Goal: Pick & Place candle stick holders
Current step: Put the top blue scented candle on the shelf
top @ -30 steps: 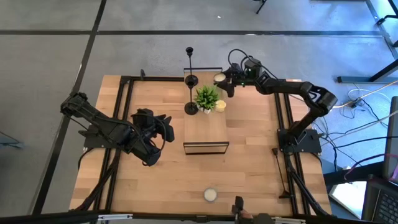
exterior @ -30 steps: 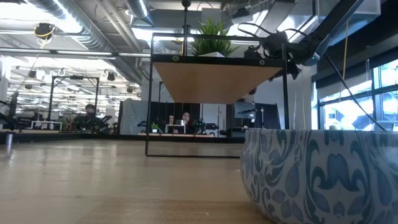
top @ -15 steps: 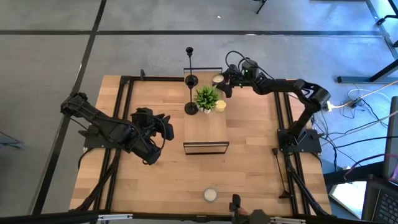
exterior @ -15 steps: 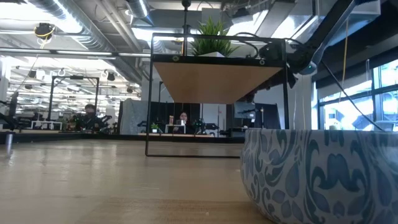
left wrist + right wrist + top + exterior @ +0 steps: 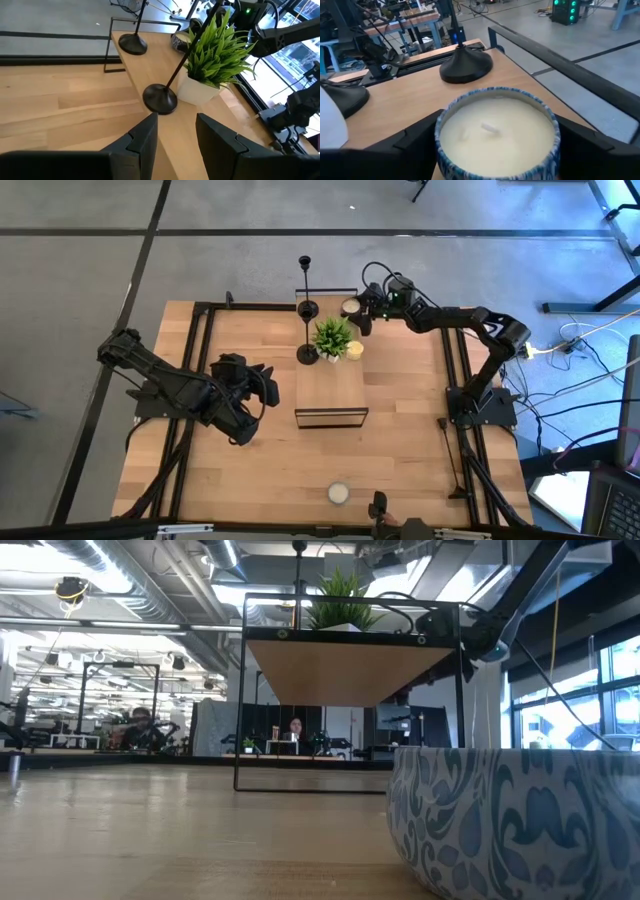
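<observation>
Two black candle stick holders stand by their round bases on the raised wooden shelf (image 5: 340, 385). One base (image 5: 307, 310) is at the shelf's far end and carries a tall rod. The other base (image 5: 307, 355) stands beside the green plant (image 5: 333, 335). Both bases show in the left wrist view (image 5: 160, 98) (image 5: 132, 45). My right gripper (image 5: 358, 313) is at the shelf's far right corner, open around a blue-patterned candle jar (image 5: 497, 132). Left of the shelf, my left gripper (image 5: 175, 145) hangs open and touches nothing. My right gripper has the whole candle jar between its two open fingers, one on each side, near the rim. The fingers come nearly level from the table's right side. The jar stands upright on the shelf top.
A small yellow candle (image 5: 354, 350) sits right of the plant on the shelf. Another patterned candle jar (image 5: 338, 493) stands near the table's front edge and looms large in the low view (image 5: 510, 820). Black frame rails (image 5: 200, 330) line the table's sides.
My right gripper has come down a little with the candle jar, setting it on the shelf's far right corner, then kept still. The candle stick holders and the plant have not moved.
</observation>
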